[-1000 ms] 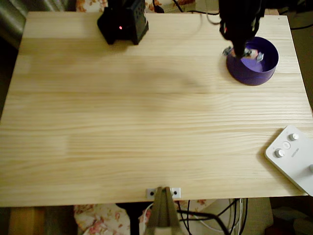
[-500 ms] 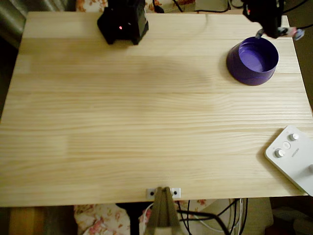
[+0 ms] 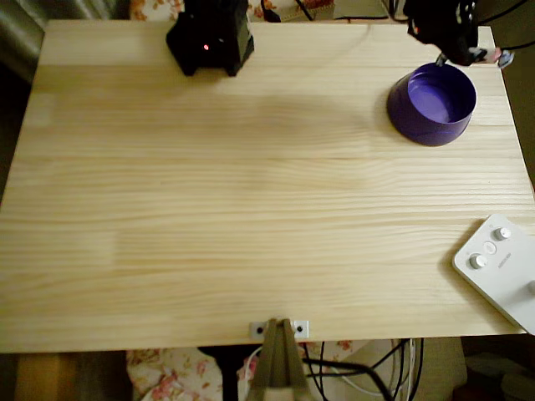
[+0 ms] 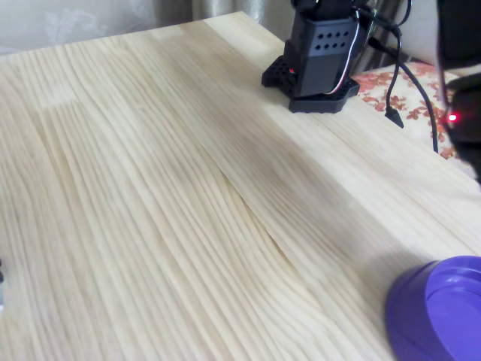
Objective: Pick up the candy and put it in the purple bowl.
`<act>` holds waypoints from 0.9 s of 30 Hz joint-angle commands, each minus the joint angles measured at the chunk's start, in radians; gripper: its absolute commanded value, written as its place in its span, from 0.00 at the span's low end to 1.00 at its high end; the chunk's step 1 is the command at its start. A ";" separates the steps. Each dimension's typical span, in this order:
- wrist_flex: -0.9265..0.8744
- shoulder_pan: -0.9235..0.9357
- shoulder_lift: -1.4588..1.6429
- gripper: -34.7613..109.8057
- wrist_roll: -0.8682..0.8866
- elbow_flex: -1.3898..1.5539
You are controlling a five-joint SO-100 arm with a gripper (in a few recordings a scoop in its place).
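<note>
The purple bowl [image 3: 431,103] stands at the table's back right in the overhead view, and its violet inside looks bare. In the fixed view the bowl [image 4: 440,316] sits at the bottom right corner. My black gripper [image 3: 472,57] hangs just beyond the bowl's far rim, near the table's back edge. A small pinkish-white piece, the candy [image 3: 502,57], sticks out at the gripper's right side. The gripper appears shut on it. The jaws are dark and partly blurred.
The arm's black base [image 3: 211,35] stands at the back left of the table; it shows as [image 4: 319,53] in the fixed view. A white device with round knobs [image 3: 500,266] lies at the front right corner. A clamp [image 3: 278,329] holds the front edge.
A few seconds ago the gripper was low inside the bowl. It has risen and gone to the back right, beyond the rim, then edged slightly left. The pinkish piece travelled with it.
</note>
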State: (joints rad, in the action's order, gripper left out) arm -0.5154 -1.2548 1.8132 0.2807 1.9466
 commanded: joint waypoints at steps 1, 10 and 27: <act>0.049 -0.044 0.017 0.24 0.023 -0.018; 0.091 -0.055 -0.058 0.24 0.043 -0.044; 0.032 0.020 -0.023 0.37 -0.034 0.020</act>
State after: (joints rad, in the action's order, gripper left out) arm -0.4617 -1.2425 1.6874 0.2546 1.9604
